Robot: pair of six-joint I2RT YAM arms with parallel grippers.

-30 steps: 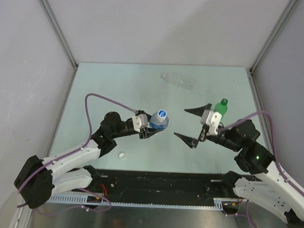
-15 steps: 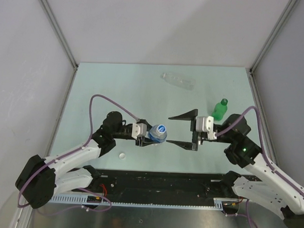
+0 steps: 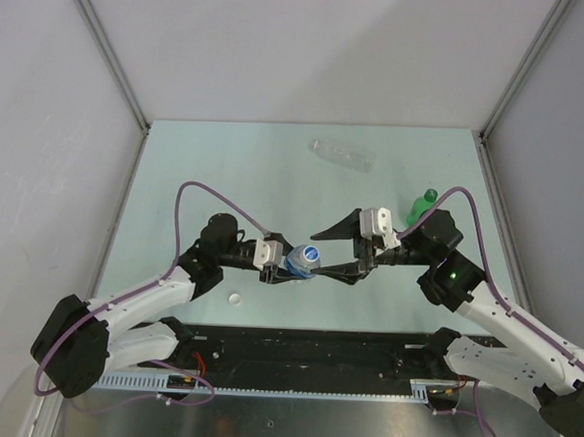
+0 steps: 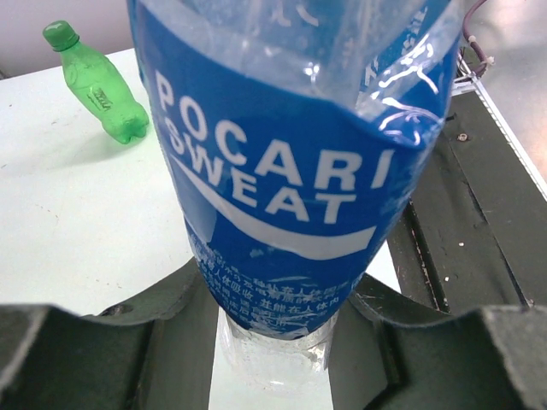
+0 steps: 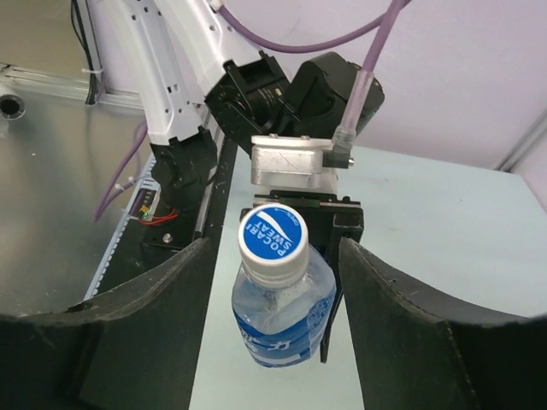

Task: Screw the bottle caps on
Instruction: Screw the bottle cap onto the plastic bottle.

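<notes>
The right gripper (image 3: 318,255) swings in from beside the green bottle (image 3: 422,206) and narrows its jaws around the blue-topped cap (image 5: 273,239) of the labelled bottle (image 4: 282,171). Gaps show on both sides, so nothing is gripped yet. The left gripper (image 3: 283,264) clamps that bottle's body near the table's (image 3: 198,167) front middle. Tightening looks imminent. Label and cap read "POCARI SWEAT". 1 white cap (image 3: 235,297) lies loose nearby.
</notes>
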